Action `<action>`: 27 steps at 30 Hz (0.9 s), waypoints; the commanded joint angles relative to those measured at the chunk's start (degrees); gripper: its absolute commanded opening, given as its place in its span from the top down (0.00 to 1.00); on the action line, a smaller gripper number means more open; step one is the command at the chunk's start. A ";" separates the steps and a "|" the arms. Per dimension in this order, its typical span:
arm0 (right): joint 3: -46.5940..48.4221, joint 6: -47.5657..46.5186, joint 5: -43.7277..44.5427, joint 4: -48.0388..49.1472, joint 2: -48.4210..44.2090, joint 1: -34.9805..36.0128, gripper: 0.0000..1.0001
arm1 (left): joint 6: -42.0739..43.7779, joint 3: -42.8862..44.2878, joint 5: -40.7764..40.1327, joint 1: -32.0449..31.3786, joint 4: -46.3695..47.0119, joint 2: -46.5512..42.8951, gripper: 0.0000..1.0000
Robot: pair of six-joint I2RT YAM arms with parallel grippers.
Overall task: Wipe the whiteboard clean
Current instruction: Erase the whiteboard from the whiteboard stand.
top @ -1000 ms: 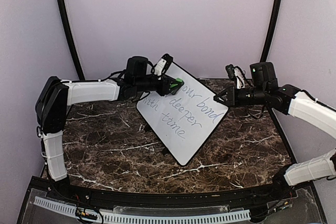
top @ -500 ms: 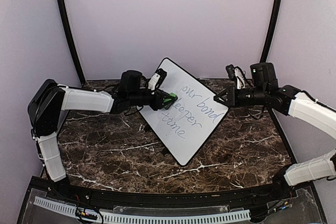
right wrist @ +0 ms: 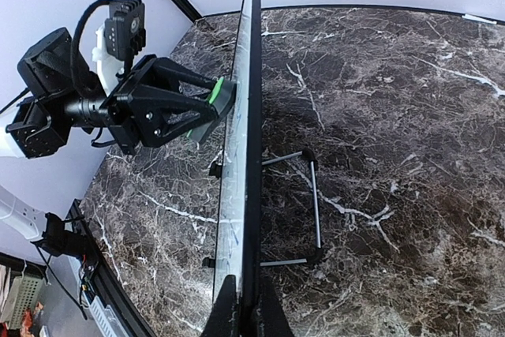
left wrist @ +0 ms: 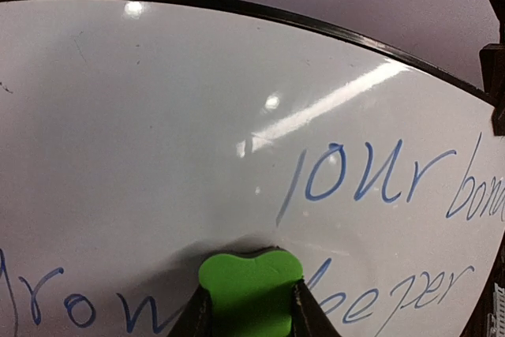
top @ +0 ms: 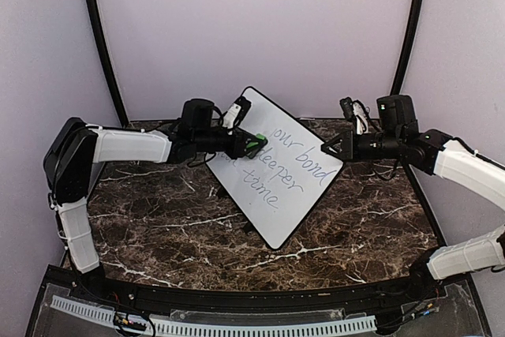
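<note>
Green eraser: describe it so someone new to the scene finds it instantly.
Find the whiteboard standing at centre. On its left side, the left tool holds a small block against the board. That eraser is the only bright green thing there.

The whiteboard [top: 286, 203] stands on the table [top: 158, 230] between left hand [top: 252, 144] and right hand [top: 331, 150], eraser [left wrist: 251, 288] against its face

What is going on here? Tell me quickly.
Two robot arms are erasing a whiteboard that stands propped on the marble table. The right gripper is shut on the board's right edge, steadying it. The left gripper is shut on a green eraser, held against the board's face. The far corner is clean; the blue handwritten words are not yet wiped.
</note>
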 commanded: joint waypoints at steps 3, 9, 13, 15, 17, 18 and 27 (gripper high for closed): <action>-1.15 -9.23 -8.84 0.83 0.36 4.63 1.00 | -0.43 6.98 1.80 0.09 -4.70 3.24 0.91; -1.17 -9.22 -8.74 0.91 0.68 4.72 1.00 | 1.70 5.50 1.00 -1.56 -6.59 3.34 0.91; -1.49 -9.27 -8.65 1.05 0.74 4.83 1.00 | 0.66 -0.49 0.48 -1.62 -3.49 1.40 0.91; -1.68 -9.22 -8.74 1.23 0.80 4.83 1.00 | 0.18 -3.00 0.30 -1.62 -2.30 0.91 0.91; -1.80 -9.22 -8.88 1.42 0.96 4.79 1.00 | 0.13 -4.43 0.32 -1.56 -1.78 0.78 0.91; -1.74 -9.11 -8.91 1.51 1.02 4.82 1.00 | 0.17 -4.62 0.31 -1.58 -1.69 0.78 0.91; -0.85 -9.06 -9.05 1.55 1.94 5.44 1.00 | 1.96 6.97 2.04 -1.62 -5.82 4.87 0.91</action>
